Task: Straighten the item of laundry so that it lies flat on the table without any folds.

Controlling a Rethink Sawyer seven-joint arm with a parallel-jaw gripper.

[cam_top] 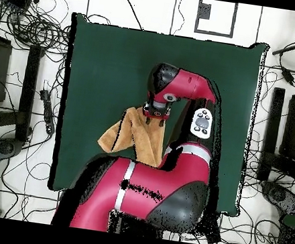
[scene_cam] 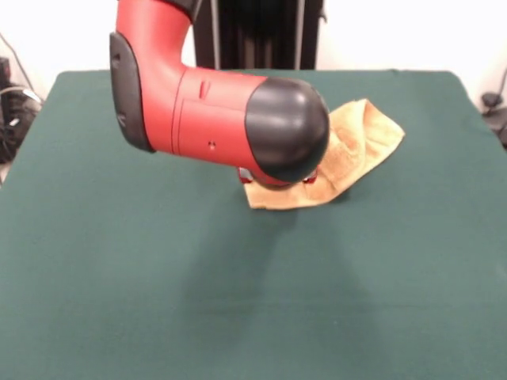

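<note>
The golden-orange towel [scene_cam: 360, 146] lies right of the middle of the dark green table [scene_cam: 119, 277]. It is bunched, with folds, and one pointed corner reaches toward the right. My red arm's elbow and black end cap hide most of my gripper [scene_cam: 277, 179], which sits at the towel's near left edge. In the overhead view the towel [cam_top: 129, 137] spreads down and to the left from my gripper [cam_top: 155, 115], which is at its upper corner over the table [cam_top: 104, 60]. In the front view my arm covers the towel's left part. The gripper is fully open.
My black pedestal [scene_cam: 261, 32] stands at the table's far side. Cables and black equipment [cam_top: 34, 30] lie on the floor around the table, off its left and right edges. The arm's bulk [cam_top: 147, 195] overhangs the table's bottom edge in the overhead view.
</note>
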